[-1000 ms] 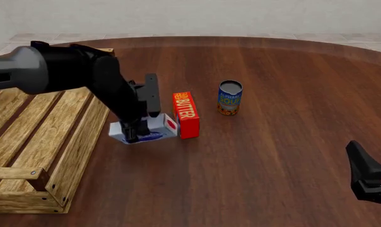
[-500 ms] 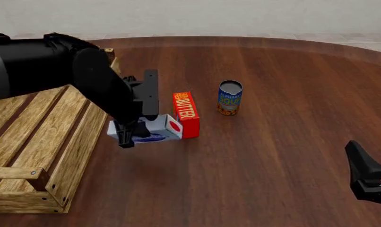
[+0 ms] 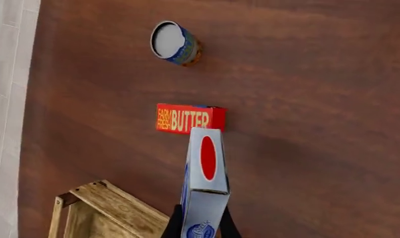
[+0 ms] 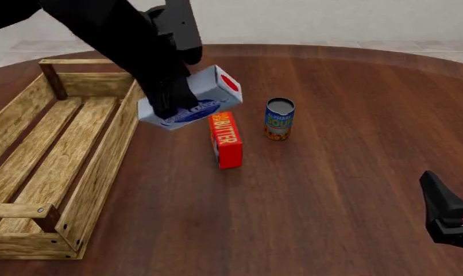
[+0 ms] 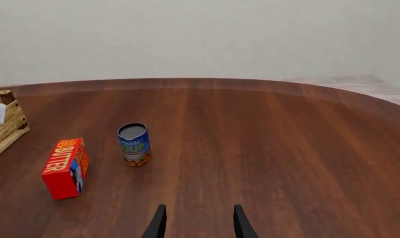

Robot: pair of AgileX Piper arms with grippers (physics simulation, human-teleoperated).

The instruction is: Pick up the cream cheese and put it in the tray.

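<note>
Left arm raised, fingers [image 4: 170,103] clamping cream cheese [image 4: 197,98] (tilted)

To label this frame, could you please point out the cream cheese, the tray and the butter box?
cream cheese [image 4: 208,95], front view, box's side face.
tray [image 4: 101,167], front view, near side wall.
butter box [image 4: 226,138], front view, lettered top face.

Left hand [image 3: 198,229] cut by the frame edge, cream cheese [image 3: 204,193] partly too.

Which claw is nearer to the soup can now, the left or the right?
Left. The left claw, holding the cream cheese, hangs just left of the soup can; the right claw waits at the table's near right edge.
</note>
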